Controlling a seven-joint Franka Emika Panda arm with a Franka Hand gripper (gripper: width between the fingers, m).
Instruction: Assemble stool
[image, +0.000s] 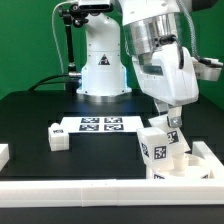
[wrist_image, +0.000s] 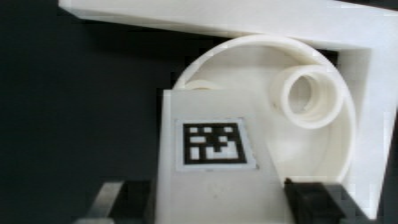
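My gripper (image: 168, 128) is shut on a white blocky stool leg (image: 157, 146) with a black-and-white tag, holding it upright over the round seat (image: 187, 164) in the corner of the border rails at the exterior view's right. In the wrist view the leg (wrist_image: 210, 150) fills the space between my two black fingers (wrist_image: 111, 200), and the round seat (wrist_image: 285, 85) with a raised screw socket (wrist_image: 317, 95) lies beyond its tip. Another leg (image: 58, 137) lies on the black table at the exterior view's left. A third leg stands in the round seat.
The marker board (image: 99, 124) lies flat in the middle of the table before the arm's base (image: 103, 75). White border rails (image: 100, 190) run along the front edge and the right side (image: 210, 152). A white block (image: 3, 154) sits at the left edge.
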